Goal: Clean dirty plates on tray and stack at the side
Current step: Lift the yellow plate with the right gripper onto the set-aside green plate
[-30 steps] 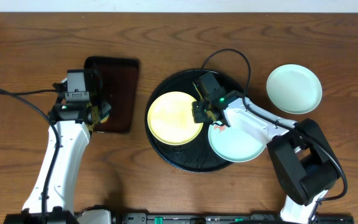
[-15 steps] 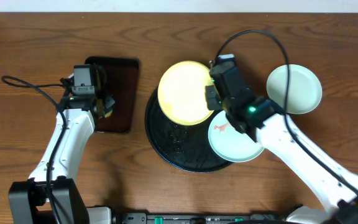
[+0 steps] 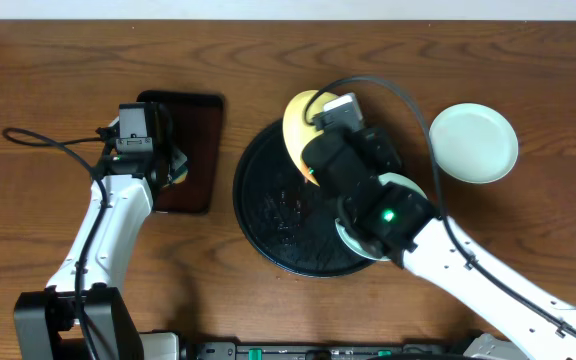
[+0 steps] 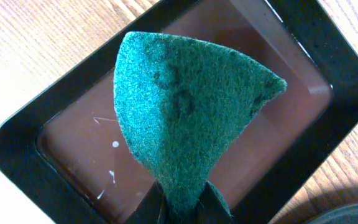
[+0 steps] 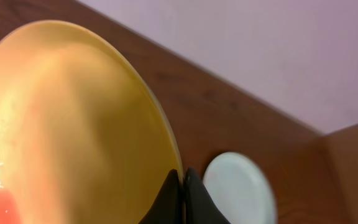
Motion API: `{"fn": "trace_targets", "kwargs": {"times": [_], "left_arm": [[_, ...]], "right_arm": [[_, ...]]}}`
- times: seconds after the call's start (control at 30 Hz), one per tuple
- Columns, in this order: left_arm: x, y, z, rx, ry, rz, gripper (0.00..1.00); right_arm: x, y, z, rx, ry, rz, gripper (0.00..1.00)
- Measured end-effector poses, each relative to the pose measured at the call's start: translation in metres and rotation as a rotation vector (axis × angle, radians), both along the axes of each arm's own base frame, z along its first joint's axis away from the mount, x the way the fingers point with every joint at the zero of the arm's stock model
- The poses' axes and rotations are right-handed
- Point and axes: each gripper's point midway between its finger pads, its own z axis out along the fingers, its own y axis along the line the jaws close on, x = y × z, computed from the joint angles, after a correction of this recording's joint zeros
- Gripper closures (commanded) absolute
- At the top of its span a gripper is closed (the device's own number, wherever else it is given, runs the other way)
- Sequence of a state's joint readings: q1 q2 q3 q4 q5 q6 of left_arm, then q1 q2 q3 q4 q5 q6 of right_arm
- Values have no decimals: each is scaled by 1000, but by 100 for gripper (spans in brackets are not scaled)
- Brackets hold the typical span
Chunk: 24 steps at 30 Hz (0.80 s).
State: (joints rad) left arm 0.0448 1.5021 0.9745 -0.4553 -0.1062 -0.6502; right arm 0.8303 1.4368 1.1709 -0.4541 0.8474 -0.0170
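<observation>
Tabletop (image 3: 48, 60): dark brown wood with pronounced grain, evenly lit. Wall (image 5: 260, 50): plain, pale lilac-grey, seen beyond the far tabletop edge.

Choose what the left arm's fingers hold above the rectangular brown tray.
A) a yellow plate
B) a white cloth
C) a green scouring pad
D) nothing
C: in the left wrist view, the left fingers pinch the narrow end of a green scouring pad, which hangs over the brown tray.
</observation>
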Motion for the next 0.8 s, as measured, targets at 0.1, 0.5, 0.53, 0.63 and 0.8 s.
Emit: {"fn": "trace_targets", "kwargs": {"times": [0.1,0.5,0.53,0.63,0.8], "left_arm": [[1,-1,0,6,0,-18,93],[1,-4,0,-5,0,-37,93],[1,-4,0,-5,1,-38,93],[1,-4,0,1,4,-49,93],[1,-4,0,3,5,-54,92]], "right_arm": [[-3,4,17,-77,-78,-7,99],[-19,26,80,-274,-291,-23,99],[-21,26,82,-288,-292,-19,99],[-24,28,83,-351,-285,-6,99],[-24,27,84,-416,-272,4,99]]}}
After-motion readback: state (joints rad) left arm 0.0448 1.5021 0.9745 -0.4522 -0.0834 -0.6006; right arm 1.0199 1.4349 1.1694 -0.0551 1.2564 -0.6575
